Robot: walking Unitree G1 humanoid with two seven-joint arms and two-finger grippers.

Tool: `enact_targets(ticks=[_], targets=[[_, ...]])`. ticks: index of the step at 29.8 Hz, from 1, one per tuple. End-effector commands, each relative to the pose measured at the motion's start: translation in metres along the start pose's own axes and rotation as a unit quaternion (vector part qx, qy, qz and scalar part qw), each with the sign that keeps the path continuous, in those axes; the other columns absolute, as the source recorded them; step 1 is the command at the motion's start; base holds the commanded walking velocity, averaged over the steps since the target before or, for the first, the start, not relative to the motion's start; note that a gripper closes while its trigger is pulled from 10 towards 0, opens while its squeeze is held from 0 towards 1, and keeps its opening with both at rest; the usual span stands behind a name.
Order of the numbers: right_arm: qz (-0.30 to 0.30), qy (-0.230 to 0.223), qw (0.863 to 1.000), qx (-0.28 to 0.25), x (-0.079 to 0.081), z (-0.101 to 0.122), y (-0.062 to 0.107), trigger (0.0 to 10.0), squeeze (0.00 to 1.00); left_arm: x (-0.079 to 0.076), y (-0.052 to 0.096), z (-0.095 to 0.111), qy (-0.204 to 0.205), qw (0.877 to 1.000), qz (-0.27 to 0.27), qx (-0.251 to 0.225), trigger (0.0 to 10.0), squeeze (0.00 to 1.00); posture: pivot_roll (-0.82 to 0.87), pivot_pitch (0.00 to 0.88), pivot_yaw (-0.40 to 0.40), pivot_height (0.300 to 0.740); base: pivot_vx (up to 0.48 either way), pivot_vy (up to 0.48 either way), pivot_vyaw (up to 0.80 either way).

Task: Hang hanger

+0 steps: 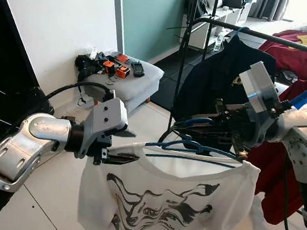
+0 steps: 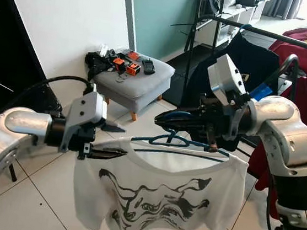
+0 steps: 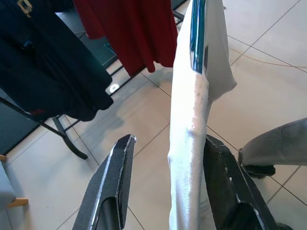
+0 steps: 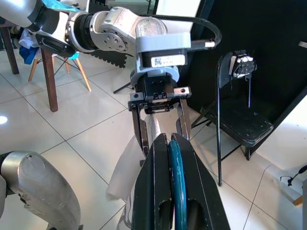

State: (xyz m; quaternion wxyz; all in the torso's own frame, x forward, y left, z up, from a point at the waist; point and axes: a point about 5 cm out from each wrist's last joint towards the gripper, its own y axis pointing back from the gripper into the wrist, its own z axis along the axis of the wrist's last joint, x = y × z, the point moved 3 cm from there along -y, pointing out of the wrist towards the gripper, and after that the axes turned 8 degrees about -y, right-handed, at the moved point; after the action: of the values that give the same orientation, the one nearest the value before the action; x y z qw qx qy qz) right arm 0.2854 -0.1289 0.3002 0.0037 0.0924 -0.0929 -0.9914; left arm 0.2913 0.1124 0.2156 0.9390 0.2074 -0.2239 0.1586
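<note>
A blue hanger (image 1: 194, 148) carries a white T-shirt (image 1: 166, 200) with a black swirl print, held in the air before me. My right gripper (image 1: 186, 123) is shut on the hanger's hook; the right wrist view has the blue hanger (image 4: 175, 167) pinched between its fingers. My left gripper (image 1: 133, 147) is open at the shirt's left shoulder, one finger on each side of the cloth-covered hanger end (image 3: 188, 143). The black clothes rail (image 1: 273, 39) runs behind and above the right arm.
A navy garment (image 1: 219, 72) and a red garment (image 1: 282, 157) hang on the rail. A grey ottoman (image 1: 129, 82) with small gadgets stands by the white wall. A black chair (image 4: 240, 124) is to my left. The floor is pale tile.
</note>
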Motion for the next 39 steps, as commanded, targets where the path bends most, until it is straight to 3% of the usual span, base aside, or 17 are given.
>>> enact_targets(ticks=[1, 19, 20, 21, 22, 23, 24, 26, 27, 34, 39], targets=[[0.017, 0.017, 1.0, -0.012, 0.005, 0.008, -0.003, 0.0, 0.0, 0.0, 0.003, -0.01, 0.004, 1.0, -0.001, 0.025, 0.0, 0.0, -0.09, 0.022, 0.061, 0.74, 0.0, 0.0, 0.0], [0.025, 0.02, 0.999, -0.017, 0.007, 0.012, -0.005, 0.0, 0.0, 0.003, 0.003, -0.016, -0.009, 0.999, 0.01, 0.047, 0.0, 0.0, -0.09, 0.015, 0.058, 0.74, 0.0, 0.0, 0.0], [0.025, 0.02, 0.999, -0.018, 0.008, 0.011, -0.005, 0.5, 0.0, 0.003, 0.002, -0.015, -0.01, 0.999, 0.01, 0.043, 0.0, 0.0, -0.09, 0.014, 0.059, 0.74, 0.0, 0.0, 0.0], [0.024, 0.018, 0.999, -0.019, 0.008, 0.01, -0.005, 2.9, 0.0, 0.003, 0.001, -0.014, -0.011, 0.999, 0.011, 0.04, 0.0, 0.0, -0.09, 0.014, 0.059, 0.74, 0.0, 0.0, 0.0], [0.024, 0.018, 0.999, -0.019, 0.008, 0.01, -0.005, 2.9, 0.0, 0.003, 0.001, -0.014, -0.011, 0.999, 0.011, 0.04, 0.0, 0.0, -0.09, 0.014, 0.059, 0.74, 0.0, 0.0, 0.0], [0.025, 0.011, 0.999, -0.019, 0.007, 0.009, -0.006, 10.0, 0.0, 0.003, 0.001, -0.013, -0.01, 0.999, 0.012, 0.035, 0.0, 0.0, -0.09, 0.014, 0.059, 0.74, 0.0, 0.0, 0.0], [0.026, 0.005, 0.999, -0.019, 0.008, 0.008, -0.007, 10.0, 0.17, 0.003, 0.001, -0.012, -0.01, 0.999, 0.013, 0.032, 0.0, 0.0, -0.09, 0.015, 0.06, 0.74, 0.0, 0.0, 0.0], [0.027, 0.001, 0.999, -0.018, 0.008, 0.007, -0.007, 10.0, 0.17, 0.003, 0.0, -0.012, -0.01, 0.999, 0.014, 0.03, 0.0, 0.0, -0.09, 0.016, 0.06, 0.74, 0.0, 0.0, 0.0], [0.026, -0.007, 0.999, -0.02, 0.007, 0.006, -0.008, 10.0, 1.0, 0.004, 0.001, -0.013, -0.008, 0.999, 0.019, 0.028, 0.0, 0.0, -0.09, 0.016, 0.06, 0.74, 0.0, 0.0, 0.0], [-0.007, -0.027, 0.999, -0.017, -0.001, -0.006, -0.002, 10.0, 1.0, 0.006, 0.009, -0.023, 0.007, 0.998, 0.043, 0.039, 0.0, 0.0, -0.08, 0.022, 0.06, 0.74, 0.0, 0.0, 0.0], [-0.107, -0.036, 0.993, -0.036, -0.023, -0.009, 0.027, 10.0, 1.0, 0.004, 0.021, -0.039, 0.033, 0.996, 0.067, 0.058, 0.0, 0.0, -0.08, 0.027, 0.057, 0.74, 0.0, 0.0, 0.0]])
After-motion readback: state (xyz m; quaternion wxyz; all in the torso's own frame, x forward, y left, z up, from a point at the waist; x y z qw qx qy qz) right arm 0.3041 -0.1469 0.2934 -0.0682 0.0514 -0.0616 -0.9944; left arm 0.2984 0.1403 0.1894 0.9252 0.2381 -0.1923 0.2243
